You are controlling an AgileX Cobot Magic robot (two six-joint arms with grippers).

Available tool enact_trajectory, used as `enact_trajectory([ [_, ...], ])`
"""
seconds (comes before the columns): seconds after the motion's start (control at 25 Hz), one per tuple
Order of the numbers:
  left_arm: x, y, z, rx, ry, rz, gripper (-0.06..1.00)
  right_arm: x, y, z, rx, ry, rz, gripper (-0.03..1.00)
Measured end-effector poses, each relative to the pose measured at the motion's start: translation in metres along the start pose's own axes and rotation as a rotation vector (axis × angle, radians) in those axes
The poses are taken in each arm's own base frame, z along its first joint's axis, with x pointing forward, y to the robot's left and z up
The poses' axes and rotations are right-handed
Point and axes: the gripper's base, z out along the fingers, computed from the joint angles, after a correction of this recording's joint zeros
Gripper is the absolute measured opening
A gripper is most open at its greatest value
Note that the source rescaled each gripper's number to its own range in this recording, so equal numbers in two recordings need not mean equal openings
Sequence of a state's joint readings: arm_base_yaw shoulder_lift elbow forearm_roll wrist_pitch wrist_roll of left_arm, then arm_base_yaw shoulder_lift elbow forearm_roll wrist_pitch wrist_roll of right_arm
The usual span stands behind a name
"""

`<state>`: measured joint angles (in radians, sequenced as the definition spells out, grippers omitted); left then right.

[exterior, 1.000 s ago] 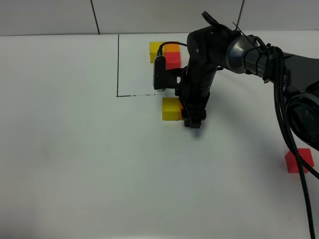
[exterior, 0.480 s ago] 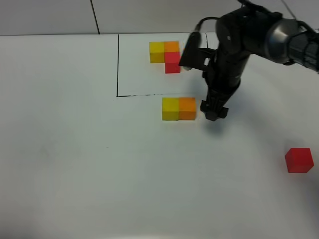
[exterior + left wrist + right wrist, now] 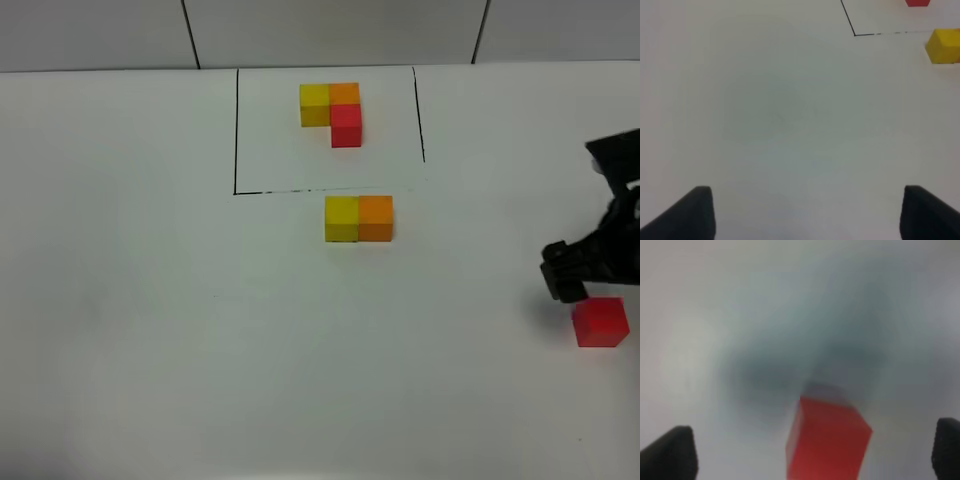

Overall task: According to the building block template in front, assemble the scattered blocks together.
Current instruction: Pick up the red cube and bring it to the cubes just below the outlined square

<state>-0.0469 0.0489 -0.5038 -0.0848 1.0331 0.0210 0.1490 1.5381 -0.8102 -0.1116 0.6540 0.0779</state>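
- One building block template (image 3: 337, 112) lies at the far middle of the white table (image 3: 150, 320). It is made of three small cubes, one of each colour: the small yellow cube (image 3: 314, 104) and the small orange cube (image 3: 345, 93) stand side by side, touching, and the small red cube (image 3: 347, 128) sits against the near side of the orange one, making an L.
- One thin black outline (image 3: 236, 130) frames the trio. Three of its sides show; the cubes stand well inside it.
- There are three scattered blocks, also one of each colour.
- Two of them are joined. The yellow block (image 3: 341, 218) and the orange block (image 3: 376, 218) touch side by side, yellow on the left, just outside the near line of the outline.
- The third, the red block (image 3: 600, 322), stands alone near the right edge of the table, well apart from the pair.
- Two grippers are in view, one per wrist camera.
- The right gripper (image 3: 568, 272) hangs just beside the red block on its far-left side. Its wrist view is blurred but shows both fingertips (image 3: 671, 452) spread wide, with the red block in the gap between them and clear of both. The jaws grip nothing.
- The left gripper (image 3: 810, 215) shows only in its own wrist view. Its two fingertips (image 3: 695, 215) stand well apart over bare table and hold nothing, and the yellow block and a corner of the outline lie far ahead of them.
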Motion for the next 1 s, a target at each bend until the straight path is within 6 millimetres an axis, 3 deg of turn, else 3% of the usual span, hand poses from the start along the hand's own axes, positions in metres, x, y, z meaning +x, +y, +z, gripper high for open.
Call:
enact_trajectory([
  [0.2,0.0,0.0,0.0,0.0,0.0,0.0,0.69,0.022,-0.013,0.016,-0.022,0.056,0.114,0.97],
  [0.48,0.0,0.0,0.0,0.0,0.0,0.0,0.69,0.021,-0.017,0.042,-0.053,0.068,0.134,0.94],
  [0.6,0.0,0.0,0.0,0.0,0.0,0.0,0.69,0.024,-0.019,0.057,-0.059,0.113,0.14,0.87],
  [0.72,0.0,0.0,0.0,0.0,0.0,0.0,0.69,0.025,-0.018,0.063,-0.064,0.132,0.144,0.64],
  [0.8,0.0,0.0,0.0,0.0,0.0,0.0,0.69,0.025,-0.018,0.064,-0.064,0.131,0.146,0.29],
  [0.84,0.0,0.0,0.0,0.0,0.0,0.0,0.69,0.025,-0.017,0.064,-0.064,0.131,0.151,0.02],
  [1.0,0.0,0.0,0.0,0.0,0.0,0.0,0.69,0.024,-0.005,0.062,-0.071,0.13,0.181,0.0],
])
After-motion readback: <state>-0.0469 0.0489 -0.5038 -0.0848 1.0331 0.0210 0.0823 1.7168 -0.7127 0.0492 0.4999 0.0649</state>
